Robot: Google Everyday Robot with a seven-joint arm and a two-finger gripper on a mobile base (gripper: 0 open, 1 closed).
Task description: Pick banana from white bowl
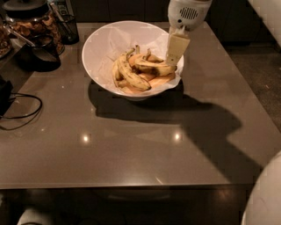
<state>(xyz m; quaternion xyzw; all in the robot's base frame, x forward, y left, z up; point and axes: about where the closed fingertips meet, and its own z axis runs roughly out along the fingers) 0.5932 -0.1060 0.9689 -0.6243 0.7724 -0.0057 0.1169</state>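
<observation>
The white bowl [105, 44] stands at the back middle of the grey table, lined with crinkled white paper. Several bananas lie in it. The plump yellow banana [154, 68] with brown bruising lies on the right side of the pile, its dark end toward the right rim. A longer, slimmer spotted banana [129, 75] curves in front of it. My gripper [175, 52] hangs from the white wrist [188, 13] over the bowl's right rim, its tip just above the plump banana's right end. It holds nothing that I can see.
Dark glass jars [30, 22] and a dark cup [68, 27] stand at the back left. A black cable [22, 115] loops on the table's left edge. A white rounded body [265, 197] fills the bottom right corner. The arm's shadow falls right of the bowl.
</observation>
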